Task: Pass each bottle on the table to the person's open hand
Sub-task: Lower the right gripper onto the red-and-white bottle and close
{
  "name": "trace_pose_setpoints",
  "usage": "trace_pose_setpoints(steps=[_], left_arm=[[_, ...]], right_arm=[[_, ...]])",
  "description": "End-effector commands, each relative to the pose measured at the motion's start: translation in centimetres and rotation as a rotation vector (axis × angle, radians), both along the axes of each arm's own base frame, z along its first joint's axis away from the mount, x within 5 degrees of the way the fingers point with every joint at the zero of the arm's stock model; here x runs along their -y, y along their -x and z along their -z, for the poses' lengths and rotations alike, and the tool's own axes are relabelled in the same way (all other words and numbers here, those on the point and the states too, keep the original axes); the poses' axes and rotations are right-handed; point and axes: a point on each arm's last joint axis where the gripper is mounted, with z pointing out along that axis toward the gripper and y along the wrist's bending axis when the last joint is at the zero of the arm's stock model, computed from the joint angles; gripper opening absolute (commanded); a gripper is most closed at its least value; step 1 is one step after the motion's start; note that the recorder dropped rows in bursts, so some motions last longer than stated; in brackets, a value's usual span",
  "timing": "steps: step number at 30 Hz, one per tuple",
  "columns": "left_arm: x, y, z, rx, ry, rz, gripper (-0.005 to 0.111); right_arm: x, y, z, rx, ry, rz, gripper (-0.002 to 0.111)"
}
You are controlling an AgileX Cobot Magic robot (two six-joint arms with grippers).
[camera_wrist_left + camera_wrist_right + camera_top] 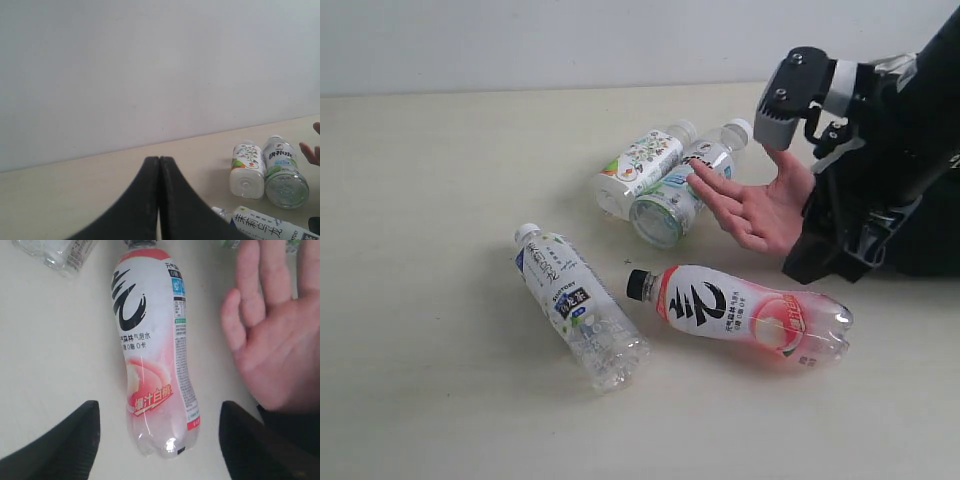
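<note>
Pink bottle (152, 355) cap: mostly cut off by right wrist view's edge.
Hand (272, 340) fingertips: cropped past that same edge.
Blue-label bottle (265, 226): mostly cut off in left wrist view.

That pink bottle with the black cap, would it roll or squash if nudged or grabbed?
The pink bottle lies on its side on the table and is round, so a nudge would probably roll it. Its clear end looks empty, so it is likely light. The thin-looking plastic may dent under a squeeze.
</note>
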Motion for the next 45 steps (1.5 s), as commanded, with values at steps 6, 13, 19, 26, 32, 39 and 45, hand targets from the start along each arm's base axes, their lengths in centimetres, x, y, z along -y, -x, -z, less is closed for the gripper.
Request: trace_pose_setpoints(steps=[6,13,19,26,32,39,45], left_arm=[[0.0,0.0,0.1,0.005,-0.001,-0.004,0.000],[0.0,0.0,0.1,0.005,-0.001,-0.004,0.000],[0.0,0.0,0.1,0.005,-0.001,-0.004,0.000],[0.0,0.0,0.1,0.005,-0.001,-0.004,0.000],[0.0,0.0,0.1,0.005,-0.001,-0.004,0.000],[0.0,0.0,0.1,0.005,-0.001,-0.004,0.000],[0.0,0.0,0.1,0.005,-0.001,-0.004,0.000]], right_arm=[[-1.9,-0.8,3.8,-0.026,0.229,-0.111,0.068],[-4.8,0.2,5.8,-0.038,0.300,-0.223,0.068],[-6.9,0.4,8.2,-0.033,0.302,-0.229,0.068],[-7.0,0.0,9.7,-0.056,0.323,-0.177,0.068],[-7.2,-0.2,10.4,-0.058,0.320,-0.152,0.067],[-7.2,-0.2,10.5,-0.066,0.317,-0.107,0.066],[-7.2,-0.2,10.5,-0.068,0.316,-0.091,0.061]])
